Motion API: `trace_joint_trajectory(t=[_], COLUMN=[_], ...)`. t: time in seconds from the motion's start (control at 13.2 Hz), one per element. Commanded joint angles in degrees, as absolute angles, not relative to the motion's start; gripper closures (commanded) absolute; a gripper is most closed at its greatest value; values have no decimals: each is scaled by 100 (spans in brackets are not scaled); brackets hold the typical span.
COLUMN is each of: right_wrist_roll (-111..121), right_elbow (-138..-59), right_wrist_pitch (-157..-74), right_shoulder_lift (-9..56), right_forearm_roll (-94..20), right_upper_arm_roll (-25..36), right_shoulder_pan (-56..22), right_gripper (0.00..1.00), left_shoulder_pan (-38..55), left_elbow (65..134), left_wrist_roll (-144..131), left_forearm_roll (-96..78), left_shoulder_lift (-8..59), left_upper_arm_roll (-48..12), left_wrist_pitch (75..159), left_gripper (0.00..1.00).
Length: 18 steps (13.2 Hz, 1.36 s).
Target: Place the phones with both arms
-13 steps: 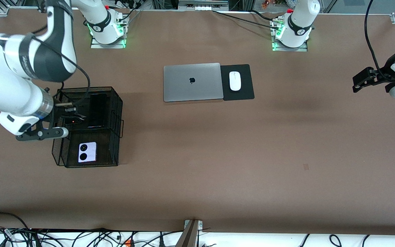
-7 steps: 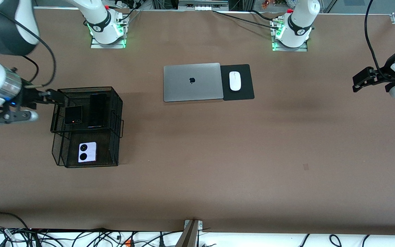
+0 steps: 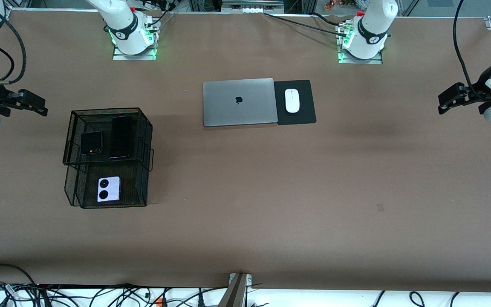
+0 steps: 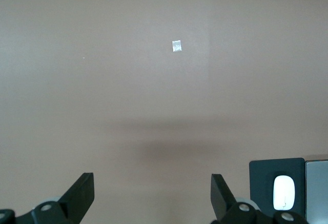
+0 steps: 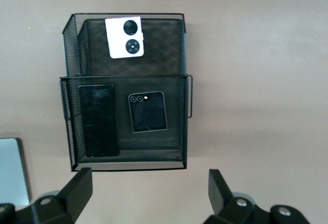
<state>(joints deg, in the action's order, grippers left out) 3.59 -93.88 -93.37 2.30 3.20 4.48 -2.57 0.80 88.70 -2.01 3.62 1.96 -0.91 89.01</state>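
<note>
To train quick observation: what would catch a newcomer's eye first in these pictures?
The black mesh rack at the right arm's end of the table, with a lilac-white phone in its lower tray and two black phones above. Next, the silver laptop mid-table beside a white mouse.

A brown table (image 3: pixel 271 192) fills the room, with tangled cables (image 3: pixel 100 294) along its near edge.

Laptop (image 5: pixel 9 170) cut by frame edge

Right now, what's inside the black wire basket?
The wire basket holds three phones: the flip phone beside the slab phone on its upper tier, the lilac-white phone on the lower tier. Under the upper tier is hidden.
</note>
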Motion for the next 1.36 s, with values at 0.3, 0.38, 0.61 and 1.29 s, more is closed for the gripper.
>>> trace_joint_trajectory(t=[0.3,0.38,0.61,1.29], right_wrist_roll=[211,202,193,193], right_elbow=[-9501,-9501,-9501,-9492], right_wrist_pitch=[-9431,-9422,-9351,-9352], right_shoulder_lift=[105,114,114,114], right_forearm_roll=[413,352,79,-123], right_upper_arm_roll=[316,325,343,360], right_shoulder_pan=[-132,-132,-132,-123], right_gripper=[0,0,0,0], left_shoulder_pan=[97,97,97,97], left_elbow=[8763,8763,8763,8763], left_wrist_roll=[-246,-246,-246,-237], left_forearm_roll=[299,308,299,308], left_shoulder_lift=[185,185,176,176], left_upper_arm_roll=[-79,-79,-79,-79], left_wrist_pitch=[8780,8780,8780,8780], left_gripper=[0,0,0,0])
